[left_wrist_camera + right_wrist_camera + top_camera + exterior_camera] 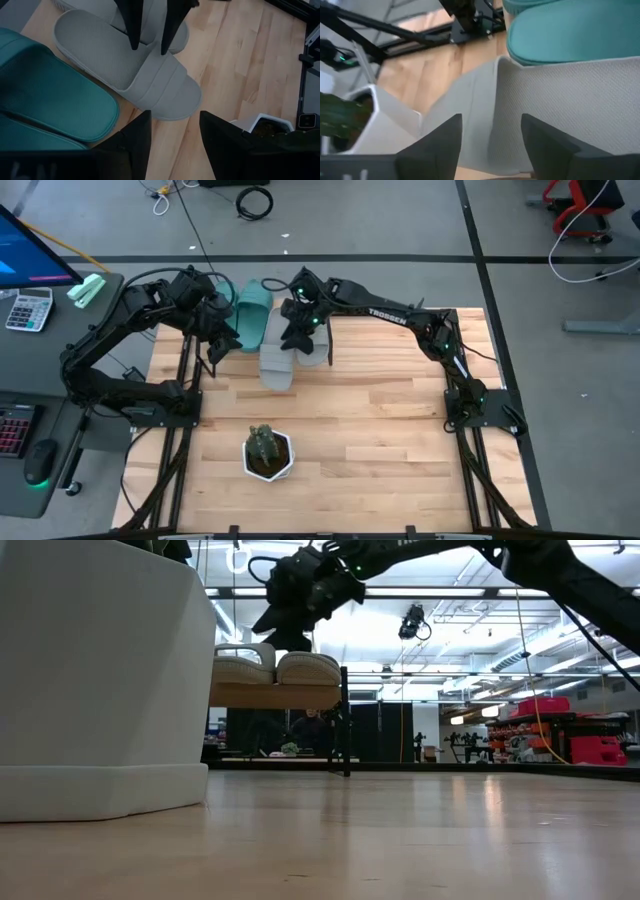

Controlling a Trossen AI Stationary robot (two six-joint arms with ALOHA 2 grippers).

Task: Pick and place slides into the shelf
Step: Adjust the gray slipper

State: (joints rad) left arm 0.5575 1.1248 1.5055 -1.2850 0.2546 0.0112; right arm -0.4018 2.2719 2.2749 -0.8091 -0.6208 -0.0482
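Two light grey slides lie side by side on the shelf, one nearer the teal pair, the other beyond it. Two teal slides lie at the shelf's left part. My right gripper is open and slants down over the first grey slide, one fingertip over its strap and the other over its footbed. My left gripper is open and hovers above the shelf's left end, near the teal slides, touching nothing. My right gripper comes from the right, slanting down, with its open fingers astride the edge of the grey slide's ribbed strap. The slide lies flat on the shelf. Whether the fingertips touch it, I cannot tell.
A small plant in a white pot stands on the table near its near edge, left of the middle. Bare wooden tabletop stretches between the pot and the shelf and to the right. Black frame rails run along the table's sides.
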